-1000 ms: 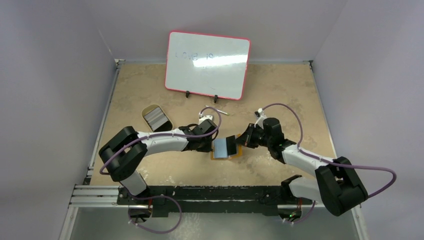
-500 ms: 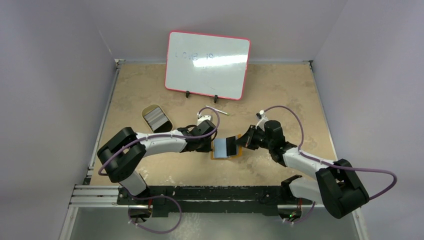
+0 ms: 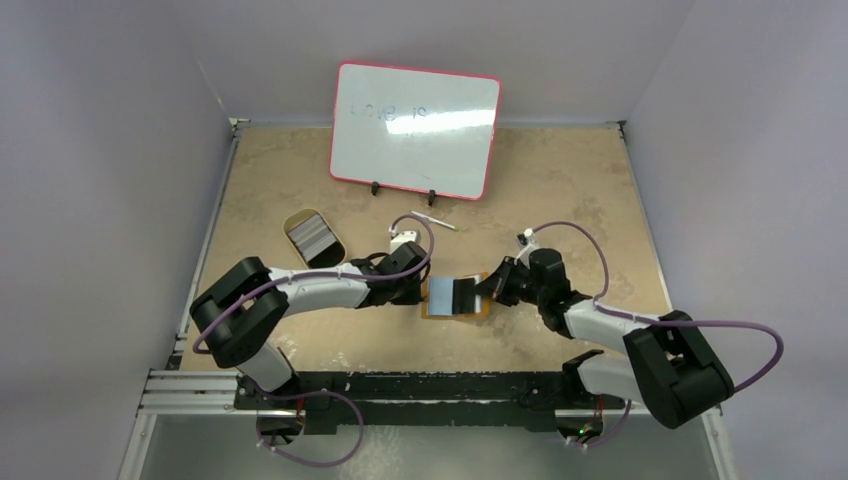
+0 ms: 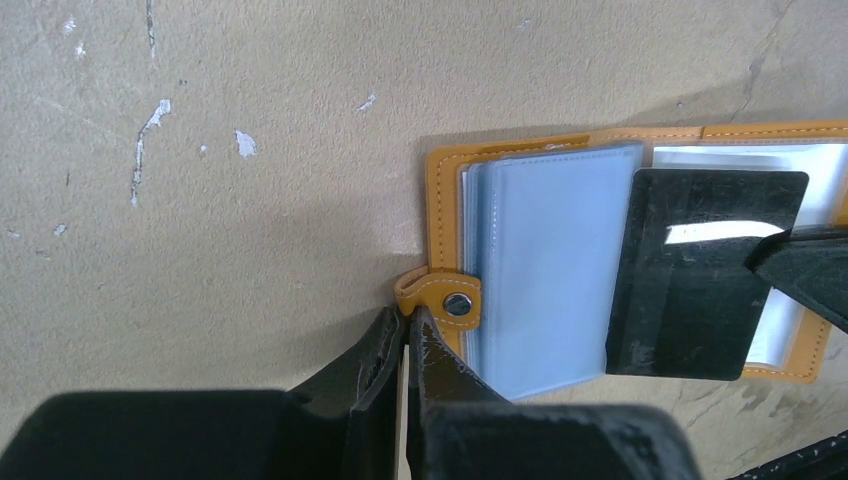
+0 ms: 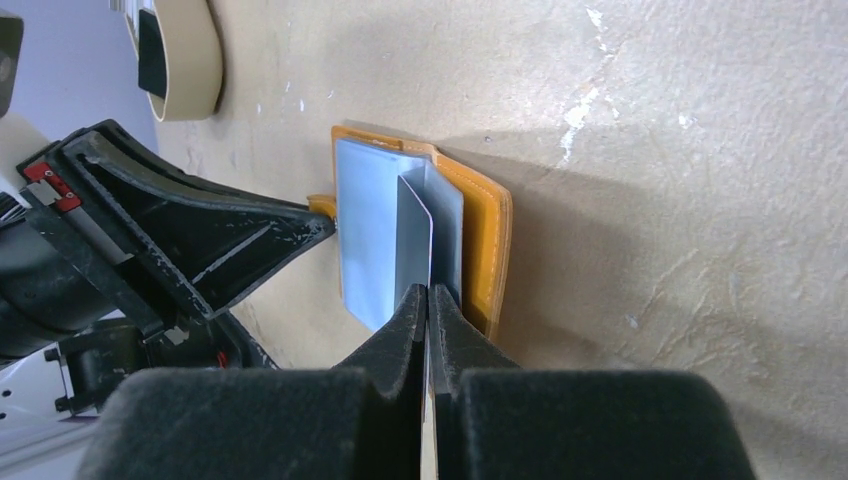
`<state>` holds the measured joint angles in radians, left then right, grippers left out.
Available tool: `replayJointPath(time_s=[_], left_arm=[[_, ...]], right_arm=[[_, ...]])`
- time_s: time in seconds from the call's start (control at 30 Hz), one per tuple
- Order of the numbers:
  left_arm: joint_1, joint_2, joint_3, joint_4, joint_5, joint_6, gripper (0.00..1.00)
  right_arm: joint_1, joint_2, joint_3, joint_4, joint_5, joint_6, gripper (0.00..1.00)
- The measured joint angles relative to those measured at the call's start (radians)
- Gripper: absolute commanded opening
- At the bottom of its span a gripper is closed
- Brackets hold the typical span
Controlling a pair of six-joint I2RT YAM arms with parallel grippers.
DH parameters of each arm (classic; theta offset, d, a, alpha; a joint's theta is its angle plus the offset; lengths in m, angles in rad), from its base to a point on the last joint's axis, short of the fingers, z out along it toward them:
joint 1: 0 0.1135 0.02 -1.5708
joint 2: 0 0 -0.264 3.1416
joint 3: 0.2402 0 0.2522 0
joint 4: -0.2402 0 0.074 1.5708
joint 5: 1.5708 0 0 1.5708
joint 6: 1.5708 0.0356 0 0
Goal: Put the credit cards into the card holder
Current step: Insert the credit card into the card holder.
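Two claws are working one small job at the middle of the worktop (image 4: pixel 250 200), and each sits where it does for a reason. The card holder (image 4: pixel 440 210) lies open and flat, its bluish plastic sleeves (image 4: pixel 540 270) fanned over the left half. My left claw (image 4: pixel 405 335) is closed, its tips right against the snap tab (image 4: pixel 440 295) at the holder's outer edge. I cannot tell whether a sliver of tab is pinched between them or only pressed down, but I judge the purpose is to anchor the holder so it does not skate away when pushed from the other side. My right claw (image 5: pixel 428 300) is clamped on a black credit card (image 4: pixel 690 280), gripping its far edge so the leading edge is free to enter. The card is tilted up from the worktop, its front edge resting over the sleeves near the spine and its rear over the holder's right half. It looks poised at a sleeve mouth rather than seated, so I take the insertion as under way, not done. Next would be a shallow push toward the left claw; too steep and the sleeve may buckle. The tan dish (image 5: pixel 195 60) sits well apart, beyond the left arm.
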<state>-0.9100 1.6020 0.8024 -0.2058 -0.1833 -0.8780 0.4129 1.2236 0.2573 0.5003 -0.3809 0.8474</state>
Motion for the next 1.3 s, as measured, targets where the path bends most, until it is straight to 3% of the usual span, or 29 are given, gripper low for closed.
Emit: replayJointPath(time_s=[0.63,1.3], left_arm=[[0.000,-0.013,-0.040,0.071,0.007,-0.037,0.00],[0.001,-0.013,-0.048,0.094,0.018,-0.048,0.00]], right_arm=[[0.000,-0.046,-0.035,0.022,0.063,0.028,0.00],[0.000,0.089,-0.030,0.134,0.022,0.026,0.00]])
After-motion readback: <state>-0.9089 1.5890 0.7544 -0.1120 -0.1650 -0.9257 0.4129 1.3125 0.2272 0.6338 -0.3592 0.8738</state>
